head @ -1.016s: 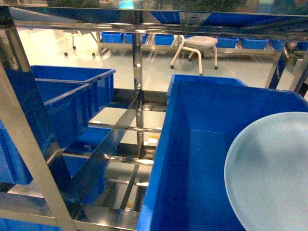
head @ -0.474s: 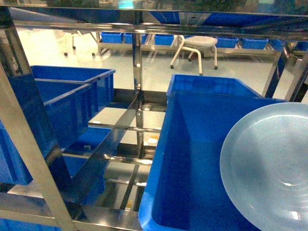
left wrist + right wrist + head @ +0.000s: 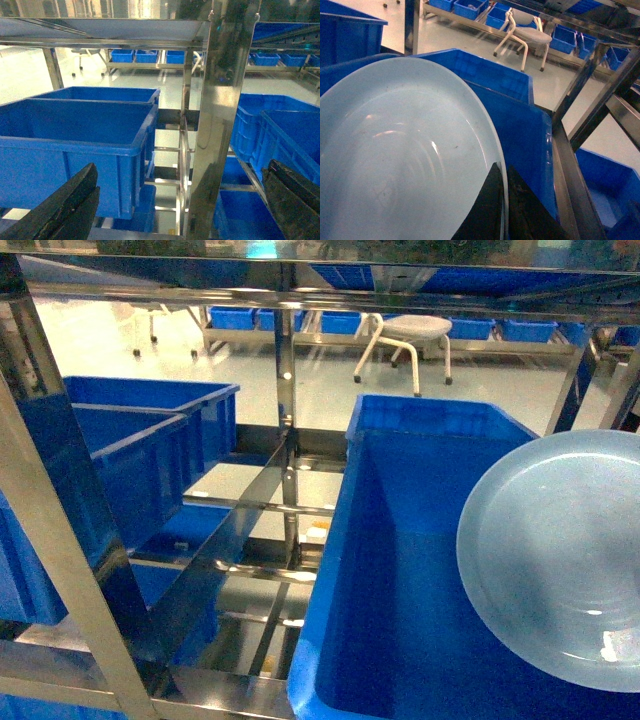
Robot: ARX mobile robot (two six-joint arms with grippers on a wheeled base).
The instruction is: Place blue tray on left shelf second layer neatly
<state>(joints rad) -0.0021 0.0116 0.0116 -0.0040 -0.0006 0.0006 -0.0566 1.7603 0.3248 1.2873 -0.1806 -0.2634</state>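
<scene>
Large dark-blue bin (image 3: 400, 580) sitting at right; two more dark-blue bins (image 3: 140, 455) resting side by side at left. White stool (image 3: 412, 340) standing on pale floor (image 3: 100, 340) behind, beside low blue crates (image 3: 232, 317).

Glossy pale floor (image 3: 320, 390); white stool (image 3: 412, 335); blue crates (image 3: 232, 317) along far rack.

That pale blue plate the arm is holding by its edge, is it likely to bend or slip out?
The blue tray keeps its round shape though pinched only at the rim by the right gripper, so it is probably stiff and fairly light. Its glossy surface shows reflections, so it may be slippery and could pivot in so narrow a grip.
</scene>
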